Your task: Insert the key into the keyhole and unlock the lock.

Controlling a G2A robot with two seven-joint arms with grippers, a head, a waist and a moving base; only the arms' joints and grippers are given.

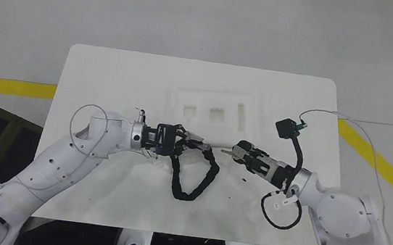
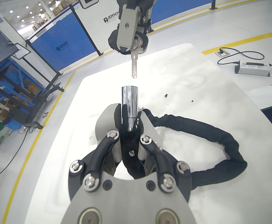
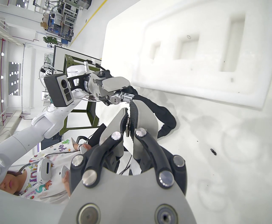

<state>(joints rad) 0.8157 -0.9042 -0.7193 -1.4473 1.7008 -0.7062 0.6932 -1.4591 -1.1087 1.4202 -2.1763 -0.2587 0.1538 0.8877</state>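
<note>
"Hovering just short of the lock (image 2: 130, 95), that's the key (image 2: 134, 65): tip aimed at the cylinder's end face, a small gap between them, not touching. Who's got it?"

"The right hand (image 3: 130, 112), fingers clamped on the key's head, blade sticking out past the fingertips. It's a slim silver blade with a flat metal head squeezed between black pads."

"And the lock?"

"Gripped in the left hand (image 2: 130, 108), both fingers closed on the wrist-side end of a polished chrome cylinder, the free end poking out toward the key. The right wrist camera catches the keyhole (image 3: 116, 99), a dark slot in the round end face."

"Lined up?"

"Close. From the left wrist camera the blade sits a touch off the cylinder's axis. Both are held above the surface (image 1: 99, 82), near its middle."

"What's trailing off the lock?"

"A black fabric-sleeved loop (image 1: 193, 180), coming off the cylinder and lying on the surface toward the robot. Beyond the hands, at the far side, sits a white foam tray (image 1: 221, 97) with three rectangular recesses."
</note>
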